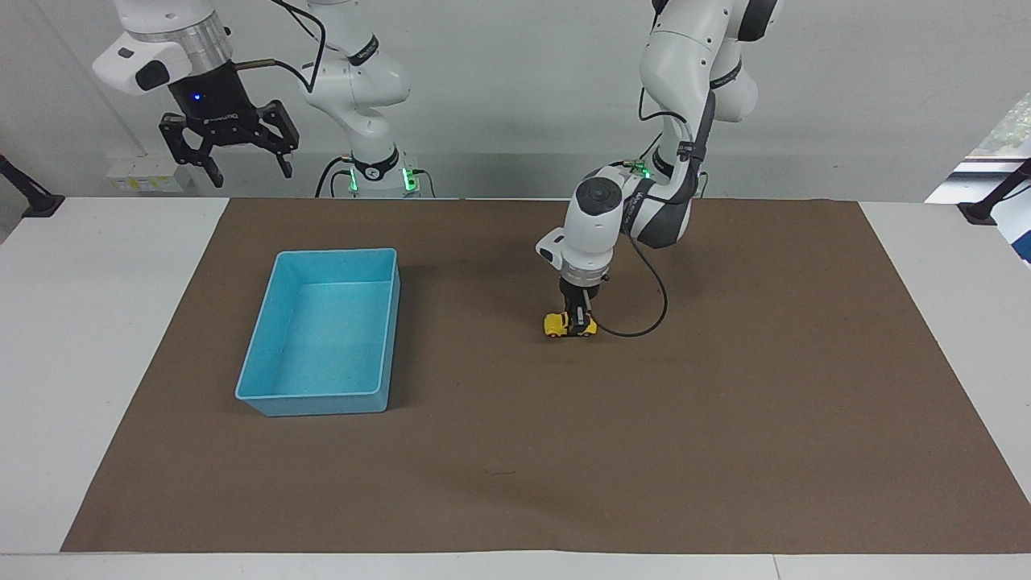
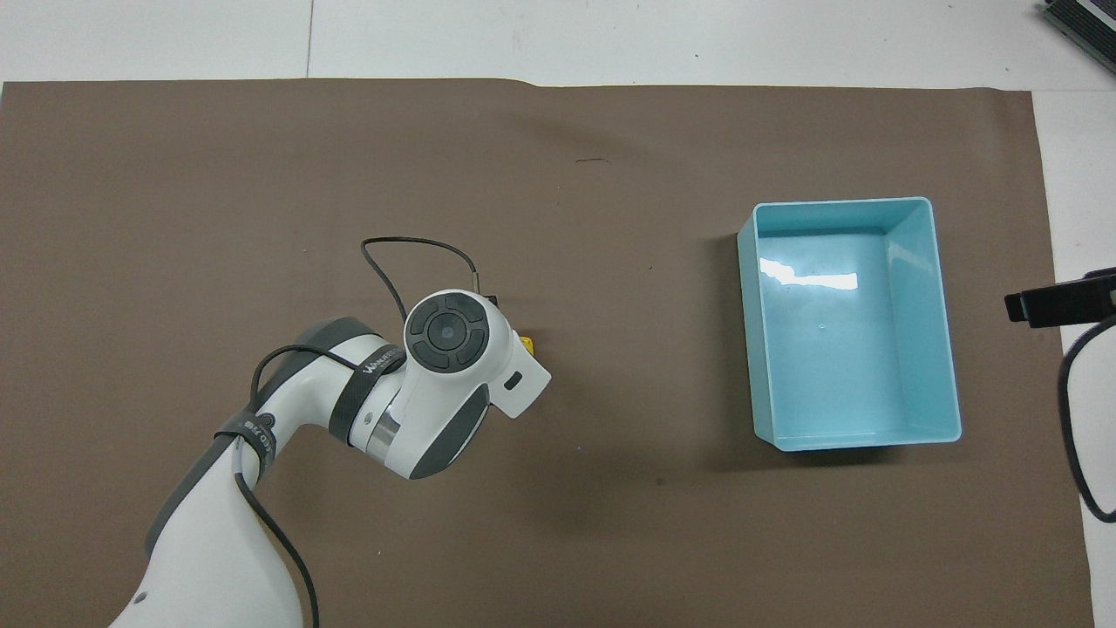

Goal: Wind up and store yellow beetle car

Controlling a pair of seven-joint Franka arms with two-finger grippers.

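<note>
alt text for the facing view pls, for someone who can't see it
The left tool is down on the yellow beetle car, gripping it on the brown mat near the table's middle. An empty blue bin sits on the mat toward the right arm's end. The right tool waits, open, raised over the table edge at that end.

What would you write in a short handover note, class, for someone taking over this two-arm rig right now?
Left gripper: down on the brown mat, shut on the yellow beetle car, whose wheels look to be on the mat.
Right gripper: open, waiting raised at its own end of the table, off to the side of the blue bin.
Bin: on the mat toward the right arm's end, nothing in it.
Done: car grasped.
Left: finish winding the car on the mat, whose progress cannot be told from here, then carry it to the bin and drop it in.
</note>
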